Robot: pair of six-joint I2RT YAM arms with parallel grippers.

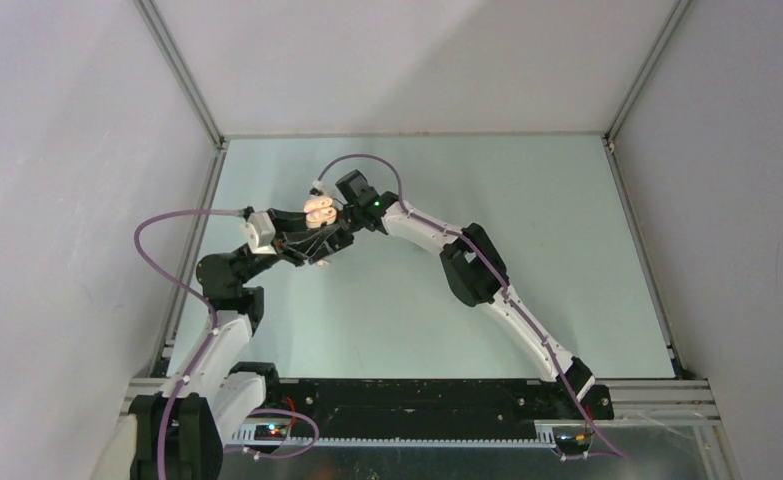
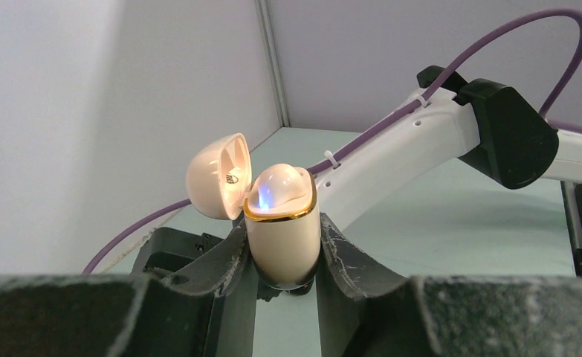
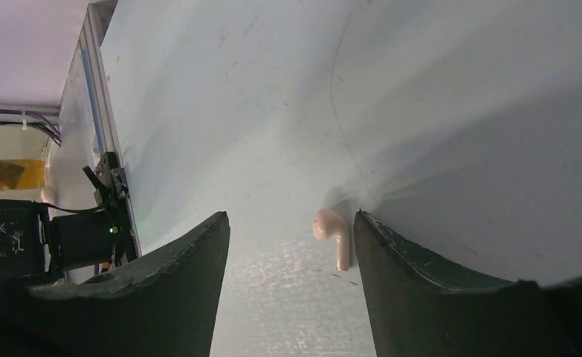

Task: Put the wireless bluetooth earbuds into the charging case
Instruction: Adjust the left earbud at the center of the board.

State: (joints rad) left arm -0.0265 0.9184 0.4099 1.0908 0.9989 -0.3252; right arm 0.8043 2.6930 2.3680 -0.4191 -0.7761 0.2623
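Desk (image 1: pixel 527 300): pale green, with white walls on three sides.
Right arm (image 1: pixel 487 275): stretched from the near edge towards the far left-centre, wrist close to the left arm's.
Left arm (image 1: pixel 217 335): bent inward, wrist raised above the desk.
Left claw (image 2: pixel 282 249): clamped on the lower body of the case, holding it upright.
Right claw (image 3: pixel 291 217): fingers apart, pointed at the desk, gripping nothing.
Case (image 2: pixel 282 238): cream with a gold rim, off the desk.
Lid (image 2: pixel 217 176): hinged open, tipped aside.
Earbud (image 3: pixel 332 234): pinkish-cream, lying on the desk in the right claw's gap, just beside one finger; contact unclear.
Blue light (image 2: pixel 264 196): glowing at the case's open top.
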